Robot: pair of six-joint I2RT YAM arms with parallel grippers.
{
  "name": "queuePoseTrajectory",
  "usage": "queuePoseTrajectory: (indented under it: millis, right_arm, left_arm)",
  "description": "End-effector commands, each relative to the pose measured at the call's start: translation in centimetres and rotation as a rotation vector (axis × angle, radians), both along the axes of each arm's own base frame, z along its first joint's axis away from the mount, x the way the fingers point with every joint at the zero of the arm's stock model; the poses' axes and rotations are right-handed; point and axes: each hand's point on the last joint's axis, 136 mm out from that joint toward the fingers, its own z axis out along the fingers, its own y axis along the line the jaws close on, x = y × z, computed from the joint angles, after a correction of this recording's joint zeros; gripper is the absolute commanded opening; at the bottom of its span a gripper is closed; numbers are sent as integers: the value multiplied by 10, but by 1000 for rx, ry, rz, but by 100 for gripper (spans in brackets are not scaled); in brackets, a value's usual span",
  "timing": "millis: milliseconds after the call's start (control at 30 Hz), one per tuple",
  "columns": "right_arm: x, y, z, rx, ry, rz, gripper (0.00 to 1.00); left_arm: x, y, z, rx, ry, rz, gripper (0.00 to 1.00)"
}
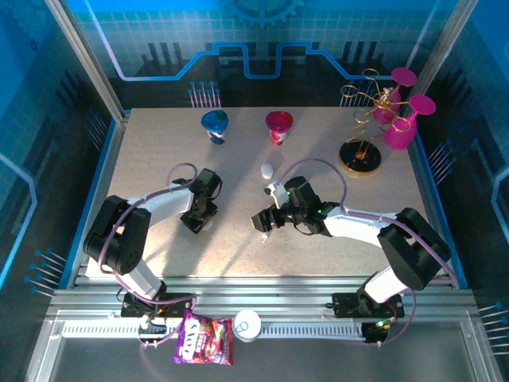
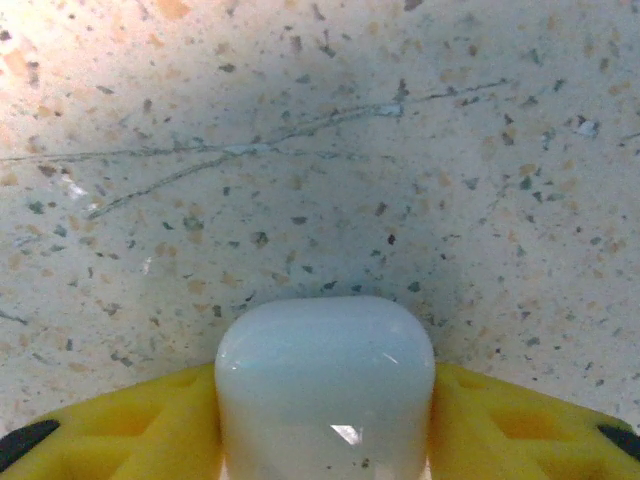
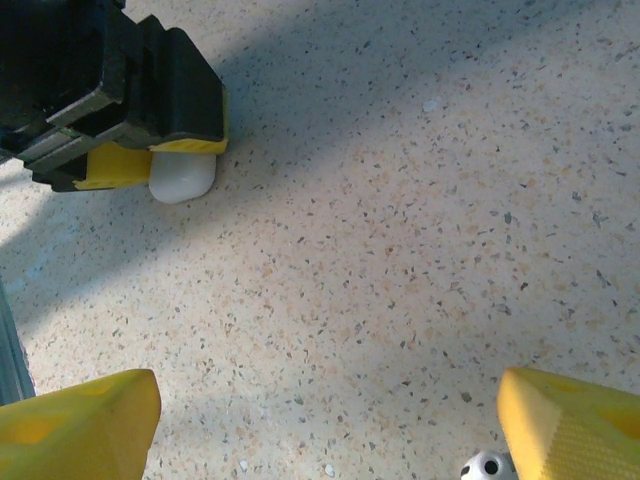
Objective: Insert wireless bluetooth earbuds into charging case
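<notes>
The left gripper (image 1: pixel 199 220) is hanging low over the speckled table (image 1: pixel 151 159), left of centre. Its 2 yellow fingers (image 2: pixel 130 425) are pressing against both sides of a white, pebble-like charging case (image 2: pixel 325 385), so it is grasping that case. In the left wrist view the case is sitting between the pads with its rounded end pointing away from the camera. In the right wrist view it is sitting low at the tabletop beneath the black gripper body. The right gripper (image 1: pixel 266 223) is hovering just across from it, near the middle of the table. Its jaws are standing wide apart over bare table, and it is holding nothing. 1 tiny white earbud (image 3: pixel 487 466), cut off by the bottom edge of the right wrist view, is lying on the table just beside 1 yellow fingertip (image 3: pixel 565 425); whether it is touching that pad cannot be told. A 2nd white case (image 1: pixel 267 170) is lying farther back, apart from both grippers. Beyond it, a blue cup (image 1: pixel 215 126) and a magenta cup (image 1: pixel 278 126) are standing side by side. At the far right a gold stand (image 1: pixel 362 155) is carrying pink glasses (image 1: pixel 400 131). A purple snack bag (image 1: pixel 204 338) is resting on the rail in front of the arm bases.
</notes>
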Motion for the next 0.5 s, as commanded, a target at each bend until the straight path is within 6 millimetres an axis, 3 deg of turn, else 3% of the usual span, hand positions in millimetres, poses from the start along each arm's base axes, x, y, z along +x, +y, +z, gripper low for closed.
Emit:
queuePoseTrajectory:
  millis: [0,133,267,467]
  right_arm:
    - [-8,5,6,23,-3,17,88]
    - [-9,9,15,76,25,4,87]
    - [-12,20,29,178,38,3,86]
    - [-13,36,45,289,16,-22,84]
  left_arm:
    - [7,3,-4,7,-9,27,48]
    - [11,0,9,-16,-56,28,44]
    - [18,-7,34,-58,-154,21,40]
    - [32,-41,79,-191,-335,-5,40]
